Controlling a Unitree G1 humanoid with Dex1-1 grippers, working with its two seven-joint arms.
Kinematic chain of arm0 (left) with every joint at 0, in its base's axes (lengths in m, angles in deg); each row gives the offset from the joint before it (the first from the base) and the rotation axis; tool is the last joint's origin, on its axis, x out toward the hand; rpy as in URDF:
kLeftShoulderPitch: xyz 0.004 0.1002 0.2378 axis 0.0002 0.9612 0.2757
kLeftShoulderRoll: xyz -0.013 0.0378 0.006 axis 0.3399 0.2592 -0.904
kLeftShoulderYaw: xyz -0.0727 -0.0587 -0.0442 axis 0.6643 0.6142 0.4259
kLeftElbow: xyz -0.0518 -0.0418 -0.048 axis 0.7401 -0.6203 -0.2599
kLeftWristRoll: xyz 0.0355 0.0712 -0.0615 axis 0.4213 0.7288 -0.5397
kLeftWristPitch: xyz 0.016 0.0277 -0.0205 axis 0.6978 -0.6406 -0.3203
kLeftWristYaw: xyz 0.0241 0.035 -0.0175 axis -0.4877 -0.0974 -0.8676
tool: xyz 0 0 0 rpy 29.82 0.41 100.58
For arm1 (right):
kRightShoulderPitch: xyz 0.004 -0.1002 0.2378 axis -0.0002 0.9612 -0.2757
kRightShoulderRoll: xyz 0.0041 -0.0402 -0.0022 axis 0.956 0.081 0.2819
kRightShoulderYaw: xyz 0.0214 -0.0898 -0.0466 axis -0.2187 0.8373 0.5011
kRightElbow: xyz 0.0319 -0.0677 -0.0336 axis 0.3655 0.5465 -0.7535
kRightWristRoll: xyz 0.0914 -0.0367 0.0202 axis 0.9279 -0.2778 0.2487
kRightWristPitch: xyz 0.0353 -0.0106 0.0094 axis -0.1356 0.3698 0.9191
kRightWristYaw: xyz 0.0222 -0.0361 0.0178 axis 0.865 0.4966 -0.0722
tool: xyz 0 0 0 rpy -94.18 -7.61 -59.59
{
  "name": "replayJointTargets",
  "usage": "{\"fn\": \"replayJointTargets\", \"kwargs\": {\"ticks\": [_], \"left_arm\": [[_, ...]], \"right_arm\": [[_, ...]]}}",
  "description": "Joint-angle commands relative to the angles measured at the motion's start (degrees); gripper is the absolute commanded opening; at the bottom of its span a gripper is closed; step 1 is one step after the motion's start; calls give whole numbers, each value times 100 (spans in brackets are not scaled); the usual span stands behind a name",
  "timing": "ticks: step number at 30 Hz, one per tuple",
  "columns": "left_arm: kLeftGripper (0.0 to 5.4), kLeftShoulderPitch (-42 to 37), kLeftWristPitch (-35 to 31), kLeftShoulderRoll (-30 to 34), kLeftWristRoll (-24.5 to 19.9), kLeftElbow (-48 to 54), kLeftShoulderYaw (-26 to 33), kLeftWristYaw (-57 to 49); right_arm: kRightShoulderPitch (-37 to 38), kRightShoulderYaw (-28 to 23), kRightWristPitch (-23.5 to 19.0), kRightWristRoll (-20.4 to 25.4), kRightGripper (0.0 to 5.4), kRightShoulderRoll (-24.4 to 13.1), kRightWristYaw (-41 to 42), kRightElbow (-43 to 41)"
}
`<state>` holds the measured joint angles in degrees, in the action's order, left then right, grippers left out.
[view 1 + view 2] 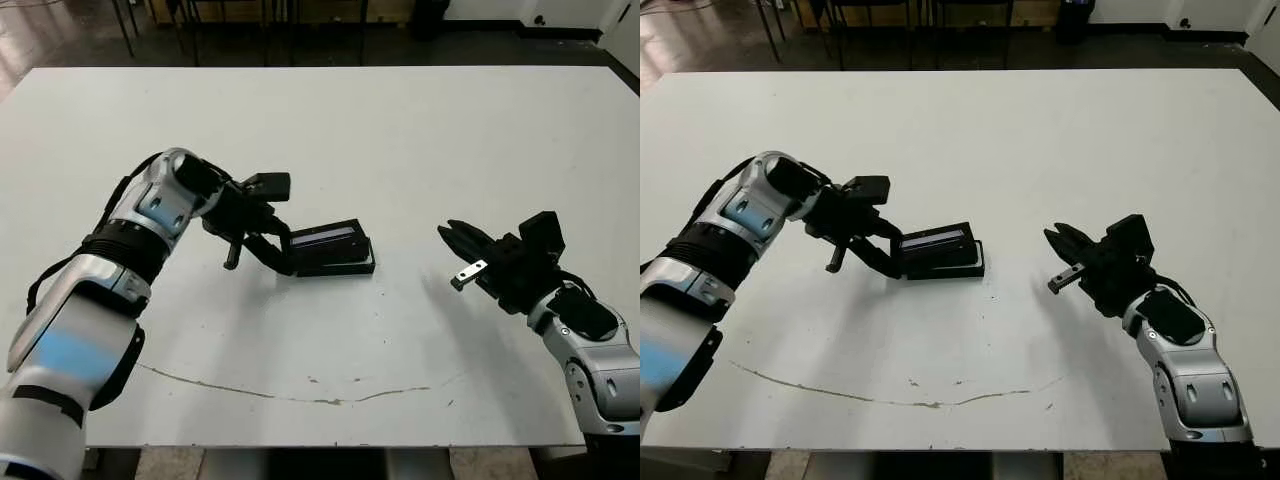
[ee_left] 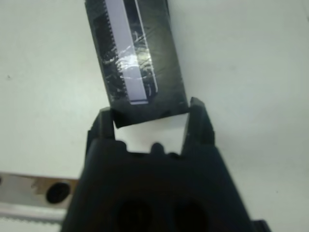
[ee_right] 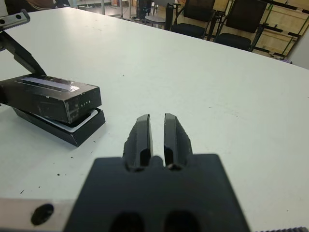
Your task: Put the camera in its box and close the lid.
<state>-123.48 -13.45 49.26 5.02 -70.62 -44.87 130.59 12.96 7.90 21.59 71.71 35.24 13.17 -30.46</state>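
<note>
Just ahead of our left gripper (image 1: 285, 262) the lid (image 1: 327, 238) fills the space between its spread fingers (image 2: 102, 126), one end clamped there. The lid sits tilted over the box (image 1: 340, 265), its far end raised, leaving only a thin wedge of white lining exposed beneath; nothing could reach into the box from that side.

Our right gripper (image 1: 452, 237) hovers well apart from the box, fingers nearly touching. The bare table (image 1: 400, 140) between its tips and the box's near end is unobstructed. Beyond and to both outer sides of the grippers, the table surface lies open.
</note>
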Motion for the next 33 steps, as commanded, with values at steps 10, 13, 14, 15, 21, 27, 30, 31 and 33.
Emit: {"fn": "replayJointTargets", "kwargs": {"ticks": [10,13,14,15,21,27,30,31,33], "left_arm": [[59,423,-445,197,212,964,-426,79],[59,462,-446,197,277,969,-492,22],[59,465,-466,194,305,960,-520,6],[59,479,-404,201,344,952,-553,-41],[59,450,-417,128,511,733,-725,-162],[59,396,-286,59,604,542,-780,-373],[59,361,-270,-46,613,360,-779,-462],[59,352,-236,-64,627,325,-790,-482],[59,351,-197,-86,626,289,-786,-505]], "right_arm": [[41,-26,-29,-4,0,-41,19,93],[49,-35,-17,5,0,-43,30,98],[56,-38,-29,5,0,-45,24,84],[64,-42,-35,9,0,-44,23,71],[75,-54,-109,47,0,-48,11,57],[105,-58,-36,71,0,-31,45,47],[110,-78,-44,110,0,-21,58,74],[118,-82,-51,131,0,-16,59,68],[132,-87,-64,159,0,-20,56,46]]}}
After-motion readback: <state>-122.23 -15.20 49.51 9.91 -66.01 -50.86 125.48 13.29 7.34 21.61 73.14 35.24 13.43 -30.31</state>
